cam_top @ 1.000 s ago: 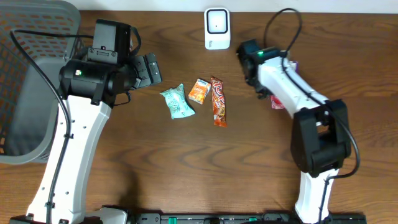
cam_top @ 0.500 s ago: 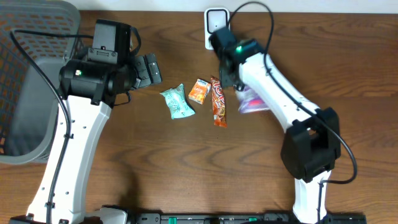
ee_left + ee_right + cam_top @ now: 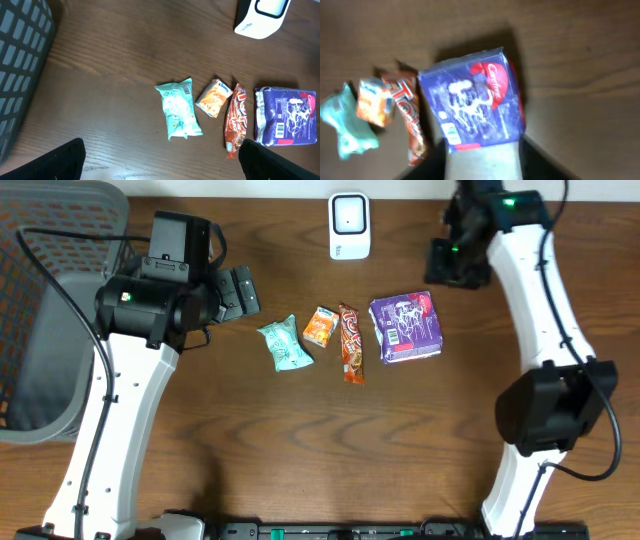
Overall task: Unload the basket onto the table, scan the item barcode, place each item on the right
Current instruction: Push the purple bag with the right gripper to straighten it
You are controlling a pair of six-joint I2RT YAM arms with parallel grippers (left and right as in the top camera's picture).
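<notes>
Space shows between the left fingers [image 3: 55,162], which stand wide apart and hold nothing. The right fingers [image 3: 437,162] look blurred, only a little apart, and also empty. The purple packet [image 3: 405,327] lies flat on the worktop [image 3: 300,450] just ahead of them, just set down, barcode up.

A grey mesh basket [image 3: 60,192] occupies the table [image 3: 300,450]'s left.

The tabletop [image 3: 300,440] is dark brown with wavy wood grain; the purple packet [image 3: 405,327] carries white drawings and a red patch; the pouch [image 3: 285,344] is teal; the sachet [image 3: 320,326] orange; the bar wrapper [image 3: 350,343] red-orange; the scanner [image 3: 349,225] white; the basket [image 3: 60,240] grey lattice.
</notes>
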